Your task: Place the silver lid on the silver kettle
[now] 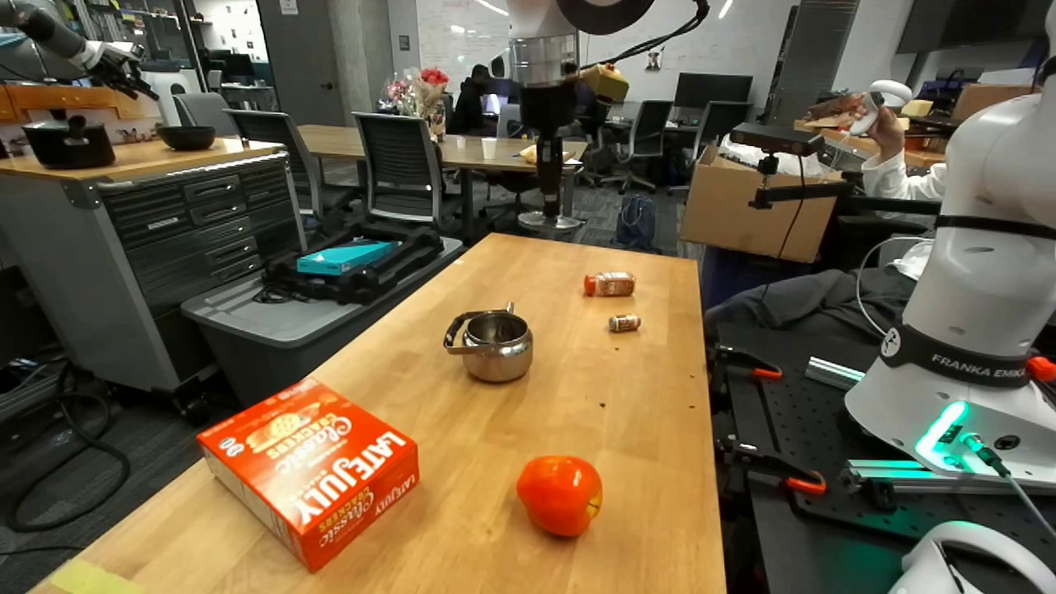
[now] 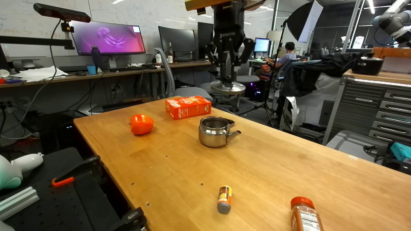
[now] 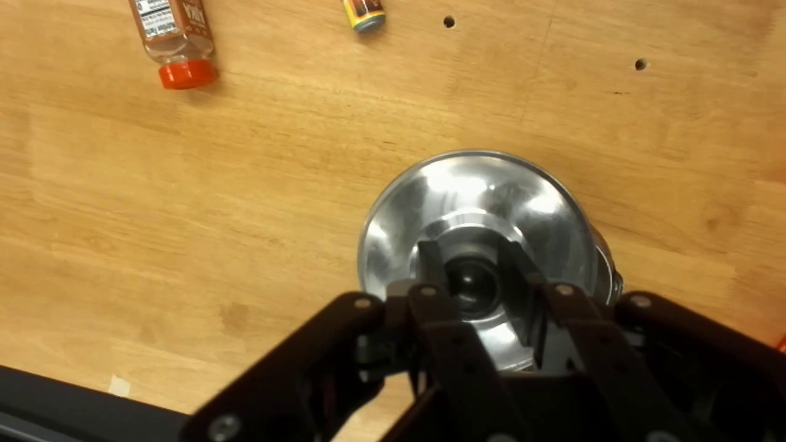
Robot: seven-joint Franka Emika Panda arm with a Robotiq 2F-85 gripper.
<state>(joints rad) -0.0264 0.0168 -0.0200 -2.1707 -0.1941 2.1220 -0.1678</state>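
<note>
The silver lid (image 2: 228, 87) hung from the gripper (image 2: 228, 77), apart from the silver kettle (image 2: 213, 136)

In an exterior view the kettle stood upright on the table (image 1: 648, 445), left of and below the gripper, whose fingers (image 3: 519, 270) pinched the lid's dark knob (image 3: 471, 287); the lid sat directly beneath them. Counted left to right there: one red cracker box (image 1: 309, 466), one kettle, one held lid, one orange-red round object (image 1: 559, 495), one red-capped bottle (image 1: 613, 285) on its side and one small canister (image 1: 624, 322), also lying down.
</note>
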